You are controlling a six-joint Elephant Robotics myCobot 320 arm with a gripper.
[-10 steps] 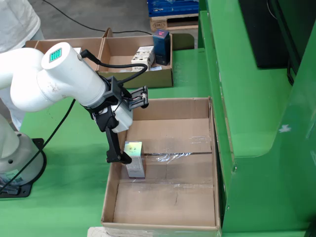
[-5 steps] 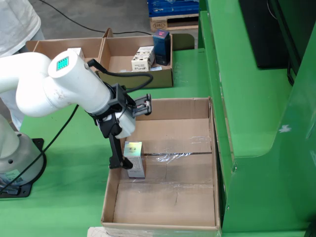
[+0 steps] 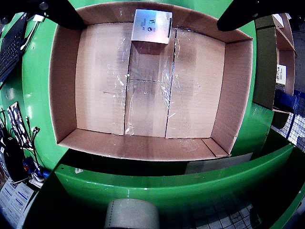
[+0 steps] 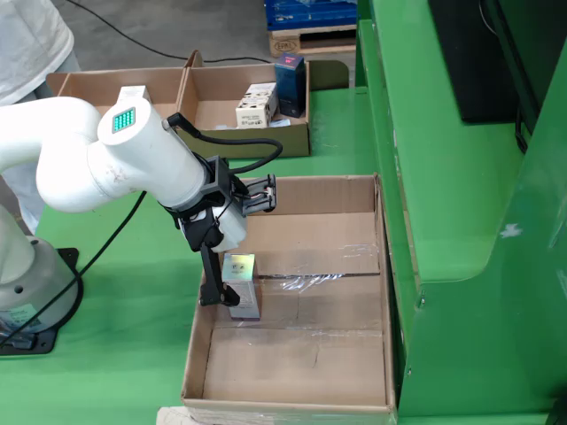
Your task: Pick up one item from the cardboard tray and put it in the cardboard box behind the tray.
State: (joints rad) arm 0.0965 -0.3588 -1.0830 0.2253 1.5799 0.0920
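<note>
A small silver box [image 3: 151, 26] with small print stands on the floor of the large open cardboard box [image 3: 64, 95], close to one wall. In the fixed view the silver box [image 4: 241, 282] is by the left wall of the cardboard box [image 4: 292, 363]. My gripper [image 3: 152, 10] is open, its black fingers [image 3: 62, 12] spread wide on either side of the silver box without touching it. In the fixed view my gripper [image 4: 227, 297] reaches down into the box, and one finger [image 4: 209, 279] shows beside the item. A cardboard tray [image 4: 213, 133] behind holds a white box [image 4: 257, 104] and a dark blue box [image 4: 290, 84].
Clear tape strips [image 3: 147, 95] cross the box floor. A tape roll [image 3: 131, 213] lies below the box in the wrist view. A tall green structure [image 4: 461, 177] stands right of the box. The arm's base [image 4: 27, 301] is at the left. A person in white [image 4: 27, 40] stands at the top left.
</note>
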